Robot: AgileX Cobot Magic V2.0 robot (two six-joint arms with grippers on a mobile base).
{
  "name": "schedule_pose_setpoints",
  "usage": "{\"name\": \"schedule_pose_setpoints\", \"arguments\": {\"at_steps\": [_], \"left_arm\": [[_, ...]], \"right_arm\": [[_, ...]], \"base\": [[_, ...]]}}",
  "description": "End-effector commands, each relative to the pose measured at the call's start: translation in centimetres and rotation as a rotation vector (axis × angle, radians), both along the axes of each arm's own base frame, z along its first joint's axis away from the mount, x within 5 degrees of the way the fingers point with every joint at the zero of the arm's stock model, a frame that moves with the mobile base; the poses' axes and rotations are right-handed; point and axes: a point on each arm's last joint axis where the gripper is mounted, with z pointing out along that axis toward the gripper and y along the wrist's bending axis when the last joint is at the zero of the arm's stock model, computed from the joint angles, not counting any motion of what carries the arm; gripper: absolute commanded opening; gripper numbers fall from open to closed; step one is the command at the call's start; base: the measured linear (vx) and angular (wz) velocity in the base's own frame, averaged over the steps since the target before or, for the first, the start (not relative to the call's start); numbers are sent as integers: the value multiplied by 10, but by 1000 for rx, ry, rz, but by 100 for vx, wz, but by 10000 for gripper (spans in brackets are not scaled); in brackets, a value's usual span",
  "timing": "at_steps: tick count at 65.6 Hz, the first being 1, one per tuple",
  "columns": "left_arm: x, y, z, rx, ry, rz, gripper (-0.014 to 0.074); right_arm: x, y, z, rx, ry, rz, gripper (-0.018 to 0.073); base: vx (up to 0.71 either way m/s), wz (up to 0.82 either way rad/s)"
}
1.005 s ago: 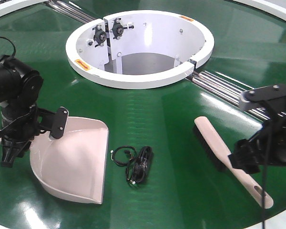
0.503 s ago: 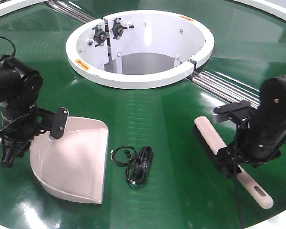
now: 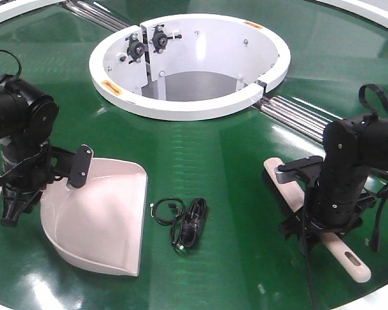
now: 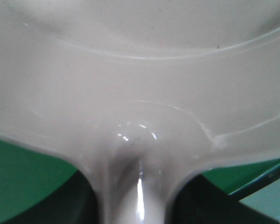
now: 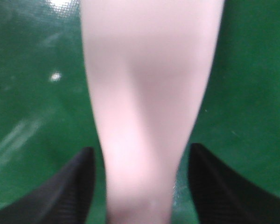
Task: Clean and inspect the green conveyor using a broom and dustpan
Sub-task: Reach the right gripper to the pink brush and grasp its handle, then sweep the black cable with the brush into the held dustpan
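With your left gripper [image 4: 133,200] clamping the dustpan [image 3: 103,219] and right gripper [image 5: 140,186] open astride the broom [image 3: 281,177], the black cable [image 3: 189,223] lies unswept.

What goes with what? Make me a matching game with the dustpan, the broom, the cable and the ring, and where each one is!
Things:
1. dustpan
2. broom
3. cable
4. ring

Places and colours:
A. black, in the middle between the two tools
B. pale pink, on the left side
C. white, around the round opening at the back
D. pale beige with dark bristles, on the right side

Pairs: 1-B, 2-D, 3-A, 4-C
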Motion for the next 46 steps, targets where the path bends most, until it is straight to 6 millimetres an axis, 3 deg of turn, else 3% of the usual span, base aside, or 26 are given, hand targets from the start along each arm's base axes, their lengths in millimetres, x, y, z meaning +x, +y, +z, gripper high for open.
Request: {"name": "schedule_pose_setpoints", "arguments": {"at_steps": [1,18,35,46], "left_arm": [[-1,0,25,-7,-75,8,-6],[-1,0,25,-7,-75,8,-6],[-1,0,25,-7,-75,8,-6],[-1,0,25,-7,-75,8,-6]], "right_arm": [[4,0,16,4,-63,11,286],[4,0,24,9,-92,-13,-17],[-9,6,51,34,-149,-119,-5],[-28,35,62,55,-118,-118,-4]], "base": [[0,0],[0,0],[0,0],[0,0]]}}
